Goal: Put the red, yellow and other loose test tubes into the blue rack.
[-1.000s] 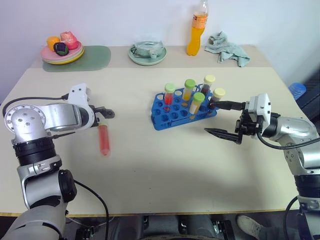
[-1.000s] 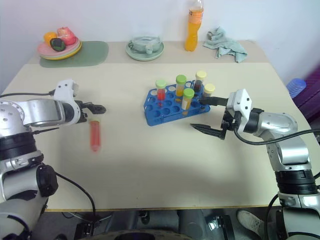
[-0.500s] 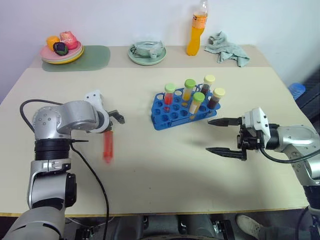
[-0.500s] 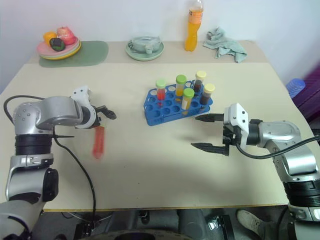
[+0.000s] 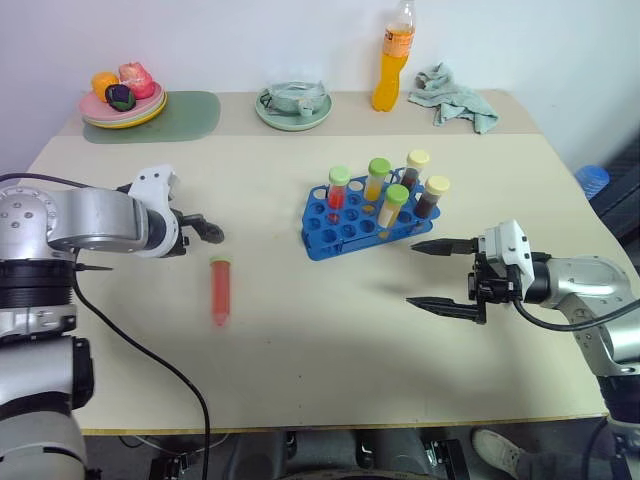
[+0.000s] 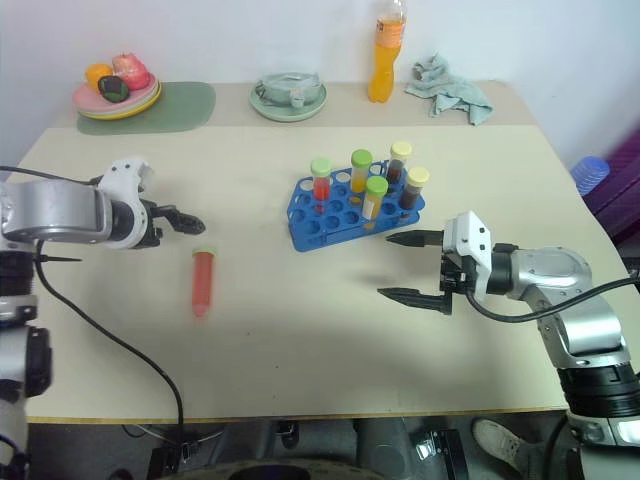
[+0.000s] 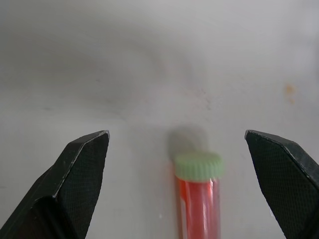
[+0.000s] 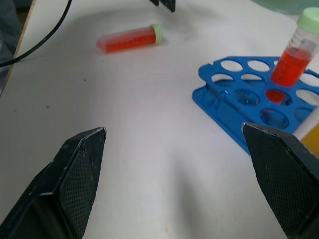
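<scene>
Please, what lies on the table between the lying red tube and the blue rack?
Nothing. In the left eye view, the stretch of table between the lying red tube and the blue rack is bare. The right wrist view shows the same.

Left arm reached in from table's left edge, forearm lying roughly level across table's left part. Left hand (image 5: 205,231) pointed toward table's middle and downward, two black fingers (image 7: 82,172) spread wide, nothing between them. Right arm came in from table's right edge, elbow bent, wrist turned inward. Right hand (image 5: 432,274) pointed toward table's left side, nearly level, fingers (image 8: 75,172) wide apart, one above other, empty, clear of table surface.
</scene>
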Tool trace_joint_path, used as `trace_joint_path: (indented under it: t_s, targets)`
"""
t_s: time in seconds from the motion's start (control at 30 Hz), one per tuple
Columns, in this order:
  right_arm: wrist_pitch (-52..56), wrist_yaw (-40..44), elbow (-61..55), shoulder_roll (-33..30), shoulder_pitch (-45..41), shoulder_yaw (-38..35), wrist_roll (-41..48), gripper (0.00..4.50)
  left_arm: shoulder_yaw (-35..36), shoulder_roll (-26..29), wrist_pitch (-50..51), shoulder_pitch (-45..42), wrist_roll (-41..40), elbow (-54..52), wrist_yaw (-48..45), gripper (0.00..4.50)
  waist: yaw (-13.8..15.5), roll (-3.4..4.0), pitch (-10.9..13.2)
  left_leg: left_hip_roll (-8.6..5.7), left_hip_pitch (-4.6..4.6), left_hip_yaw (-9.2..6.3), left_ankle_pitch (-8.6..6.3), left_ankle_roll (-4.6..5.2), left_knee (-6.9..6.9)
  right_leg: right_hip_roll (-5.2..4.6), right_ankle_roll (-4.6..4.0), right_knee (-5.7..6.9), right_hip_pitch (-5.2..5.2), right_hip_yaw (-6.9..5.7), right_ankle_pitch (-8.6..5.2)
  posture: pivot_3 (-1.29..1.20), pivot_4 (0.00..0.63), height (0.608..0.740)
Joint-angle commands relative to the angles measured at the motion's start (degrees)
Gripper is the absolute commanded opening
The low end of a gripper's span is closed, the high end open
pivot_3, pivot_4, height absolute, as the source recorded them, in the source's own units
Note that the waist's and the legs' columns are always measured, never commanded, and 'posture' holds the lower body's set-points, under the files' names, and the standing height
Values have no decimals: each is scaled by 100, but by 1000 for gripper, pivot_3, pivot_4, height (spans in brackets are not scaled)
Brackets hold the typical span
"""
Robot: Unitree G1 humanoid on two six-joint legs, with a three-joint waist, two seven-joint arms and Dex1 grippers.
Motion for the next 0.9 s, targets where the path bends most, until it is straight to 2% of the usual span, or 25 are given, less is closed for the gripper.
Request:
trace_joint_path:
  t_s: [0.03, 0.2, 0.47, 0.6, 0.7, 0.9]
  targets:
    - [-160, 51, 88, 59, -151, 56, -89, 4459, -505, 383, 189, -123, -98, -81, -1179, 4500, -3, 0, 0, 0, 0, 0, 0, 0, 0, 0, 0, 1, 0, 0, 0, 0, 150, 740]
    - [-220, 97, 142, 49, -174, 51, -112, 4459, -1534, 943, 419, -453, -98, 51, -2639, 4500, -11, -2, 1, 2, -1, 4, 0, -1, -6, -1, -1, 0, -7, 2, -1, 0, 150, 740]
    - [-211, 46, 1, 18, 45, -41, -89, 4459, -3273, 1650, 560, -1359, -98, 334, -4072, 4500, -11, -3, 2, 4, -5, 4, -2, 2, -11, -4, -18, -5, -14, 5, -10, 0, 150, 740]
    - [-208, 11, -22, 38, 69, -32, -81, 4459, -3944, 1753, 560, -1785, -98, 596, -4314, 4500, -11, -3, 2, 5, -7, 3, -2, 3, -10, -5, -21, -4, -17, 6, -12, 0, 150, 740]
    - [-208, -9, -18, 45, 77, -35, -68, 4459, -4189, 1693, 560, -1938, -98, 859, -4225, 4500, -17, -3, 2, 5, -7, 4, -6, 9, -10, -6, -21, -5, -18, 7, -12, 0, 150, 740]
    - [-226, -45, 12, 61, 54, -54, -64, 4459, -4079, 1335, 551, -1989, -98, 1215, -3738, 4500, -7, -4, 3, 6, -14, 1, -6, 10, -2, -6, -21, -5, -19, 8, -12, 0, 150, 740]
